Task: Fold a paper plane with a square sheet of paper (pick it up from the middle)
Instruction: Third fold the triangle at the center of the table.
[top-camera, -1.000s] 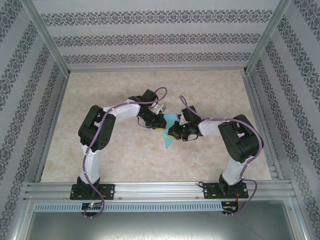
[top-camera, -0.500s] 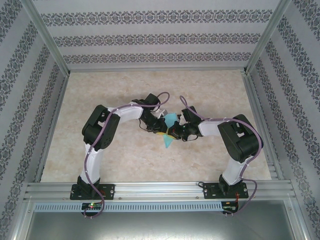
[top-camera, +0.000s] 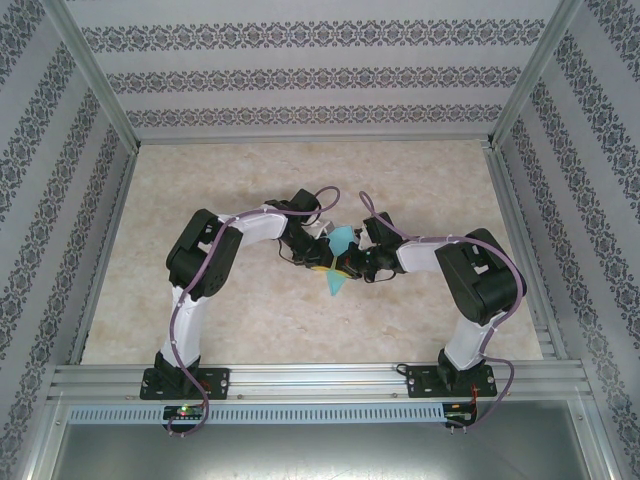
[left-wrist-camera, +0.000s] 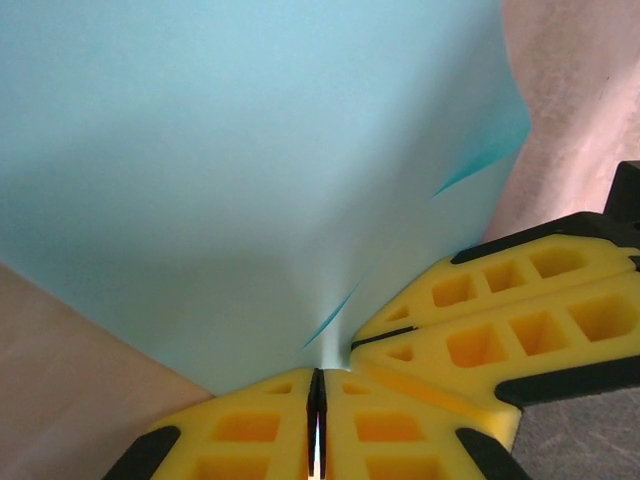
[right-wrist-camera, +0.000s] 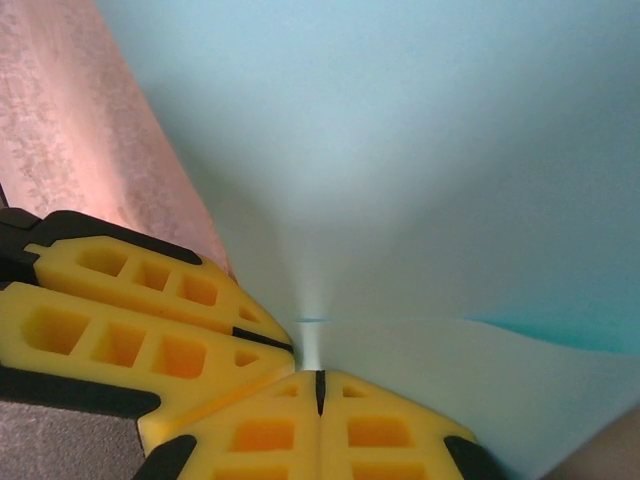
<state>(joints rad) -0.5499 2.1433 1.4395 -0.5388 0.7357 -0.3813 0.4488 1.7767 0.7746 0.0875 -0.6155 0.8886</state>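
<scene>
The turquoise paper plane (top-camera: 342, 238) is held up between both grippers at the middle of the table, its pointed end (top-camera: 333, 286) hanging toward the near side. My left gripper (top-camera: 324, 259) is shut on it from the left and my right gripper (top-camera: 346, 266) from the right, fingertips almost touching. In the left wrist view the paper plane (left-wrist-camera: 250, 180) fans out above my shut left gripper (left-wrist-camera: 317, 378), with the right gripper's yellow fingers (left-wrist-camera: 500, 330) pressed alongside. In the right wrist view the paper plane (right-wrist-camera: 420, 150) rises from my shut right gripper (right-wrist-camera: 320, 380), next to the left gripper's fingers (right-wrist-camera: 130, 310).
The beige marbled table (top-camera: 200, 180) is enclosed by patterned walls and aluminium frame posts (top-camera: 100, 100). A metal rail (top-camera: 320, 378) runs along the near edge, carrying both arm bases.
The left arm has lowered its gripper a little, keeping the two grippers close together on the paper. The paper's lower tip has stayed about where it was. Little has moved in the last half second.
</scene>
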